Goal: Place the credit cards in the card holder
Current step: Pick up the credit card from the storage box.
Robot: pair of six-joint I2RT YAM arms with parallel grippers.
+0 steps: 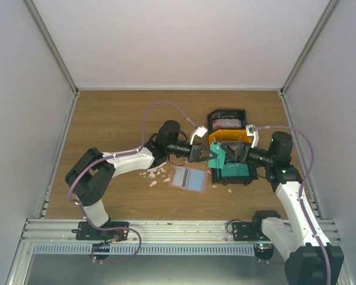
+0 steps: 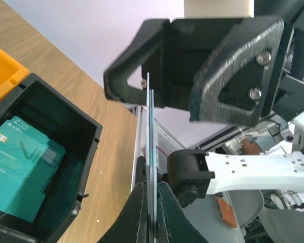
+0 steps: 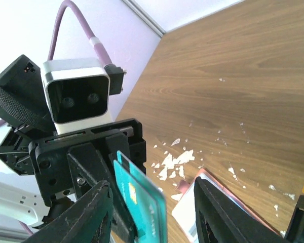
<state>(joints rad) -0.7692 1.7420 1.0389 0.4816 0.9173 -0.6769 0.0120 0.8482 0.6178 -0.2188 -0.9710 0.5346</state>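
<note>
Clamping the teal credit card [image 3: 144, 195] in the left gripper [image 1: 203, 152], aloft over the bins [image 2: 66, 106] — straddling it with the right gripper [image 1: 231, 151] spread wide. Close squarely on both faces before loosening the left, then lower to the open card holder [image 1: 188, 178].

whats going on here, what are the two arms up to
The left gripper is shut on a teal credit card and holds it up off the table. The right gripper faces it, fingers open on either side of the card and not closed on it. It looks like a handover, but that is a guess. The card holder lies open on the table nearby. More teal cards sit in a black bin.
</note>
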